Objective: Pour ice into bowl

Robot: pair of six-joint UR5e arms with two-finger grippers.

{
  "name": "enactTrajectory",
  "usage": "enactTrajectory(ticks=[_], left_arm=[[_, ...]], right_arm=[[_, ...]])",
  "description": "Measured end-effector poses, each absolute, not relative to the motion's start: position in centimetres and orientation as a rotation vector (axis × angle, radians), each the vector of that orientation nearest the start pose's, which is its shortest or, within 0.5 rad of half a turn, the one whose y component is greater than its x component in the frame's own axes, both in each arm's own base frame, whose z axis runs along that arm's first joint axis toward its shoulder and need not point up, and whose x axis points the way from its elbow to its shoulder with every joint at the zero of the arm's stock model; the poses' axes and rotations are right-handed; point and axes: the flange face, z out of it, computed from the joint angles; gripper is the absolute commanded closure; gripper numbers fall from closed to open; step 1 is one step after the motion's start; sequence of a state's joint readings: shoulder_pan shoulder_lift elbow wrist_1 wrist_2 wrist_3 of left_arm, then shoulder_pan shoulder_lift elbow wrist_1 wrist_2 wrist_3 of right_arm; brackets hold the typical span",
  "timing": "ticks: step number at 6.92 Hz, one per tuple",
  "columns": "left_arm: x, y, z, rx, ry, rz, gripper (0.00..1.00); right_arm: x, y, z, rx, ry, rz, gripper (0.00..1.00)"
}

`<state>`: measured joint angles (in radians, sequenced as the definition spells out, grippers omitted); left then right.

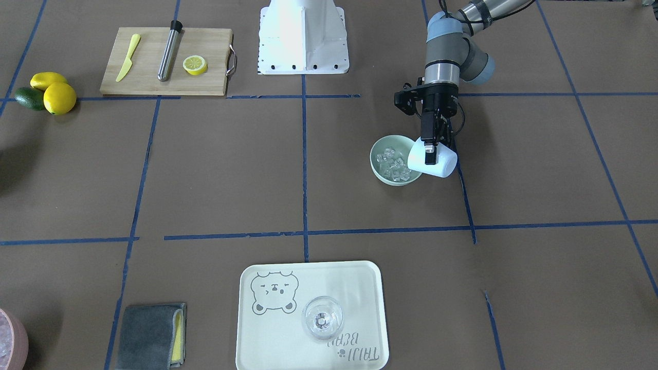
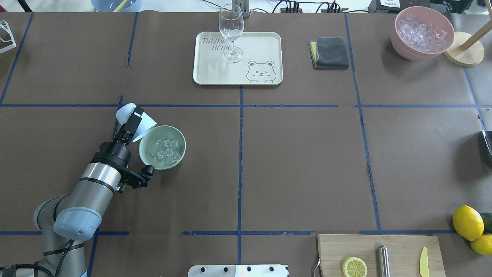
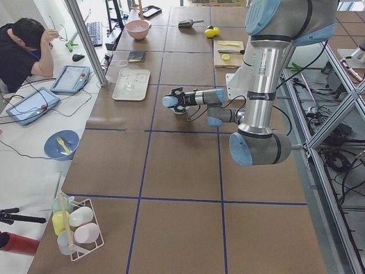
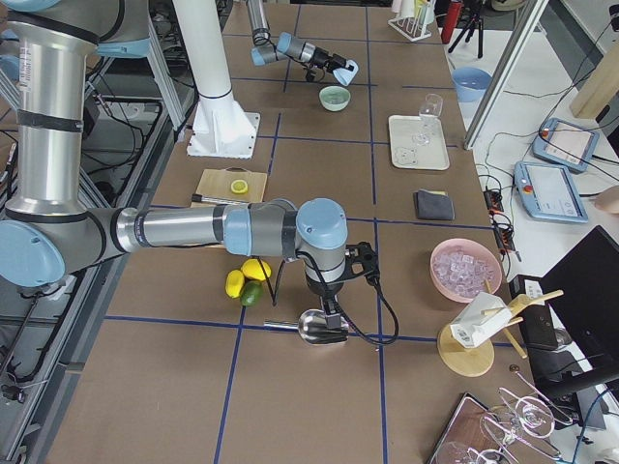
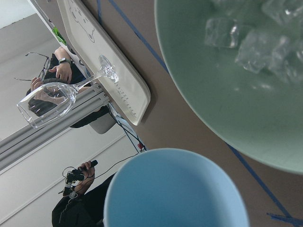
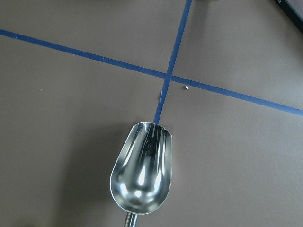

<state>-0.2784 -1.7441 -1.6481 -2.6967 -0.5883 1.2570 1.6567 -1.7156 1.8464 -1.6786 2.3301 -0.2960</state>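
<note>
My left gripper (image 2: 132,121) is shut on a pale blue cup (image 2: 148,125), tipped on its side with its mouth at the far left rim of the mint green bowl (image 2: 148,143). Several clear ice cubes (image 2: 165,151) lie in the bowl. In the left wrist view the cup (image 5: 175,189) looks empty, with the bowl (image 5: 213,94) and ice (image 5: 255,42) just beyond its mouth. The front view shows the cup (image 1: 439,163), bowl (image 1: 374,154) and ice (image 1: 393,164). My right gripper (image 4: 329,311) hovers over a metal scoop (image 6: 141,172); I cannot tell its state.
A cream tray (image 2: 215,73) with a wine glass (image 2: 231,30) stands at the far middle. A grey cloth (image 2: 329,52) and a pink container of ice (image 2: 423,32) are far right. A cutting board (image 2: 399,246) and lemons (image 2: 467,222) are near right.
</note>
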Motion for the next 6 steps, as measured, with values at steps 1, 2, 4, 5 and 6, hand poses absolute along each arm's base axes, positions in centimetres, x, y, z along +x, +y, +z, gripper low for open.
enactTrajectory(ticks=[1,2,4,5,6], left_arm=[[44.7,-35.2,39.6,1.378,-0.868,1.373,1.0],[44.6,-35.2,39.4,1.38,-0.868,1.371,1.0],[43.9,-35.0,38.2,1.428,-0.837,1.317,1.0],[43.0,-34.7,37.2,1.498,-0.791,1.235,1.0],[42.2,-34.5,36.9,1.563,-0.712,1.134,1.0]], right_arm=[[10.2,-42.2,60.2,0.166,-0.743,-0.208,0.0],[10.2,-42.2,60.2,0.166,-0.743,-0.207,0.0],[10.1,-42.2,60.2,0.162,-0.744,-0.197,0.0],[10.1,-42.2,60.2,0.161,-0.745,-0.194,0.0],[10.2,-42.2,60.2,0.16,-0.745,-0.189,0.0]])
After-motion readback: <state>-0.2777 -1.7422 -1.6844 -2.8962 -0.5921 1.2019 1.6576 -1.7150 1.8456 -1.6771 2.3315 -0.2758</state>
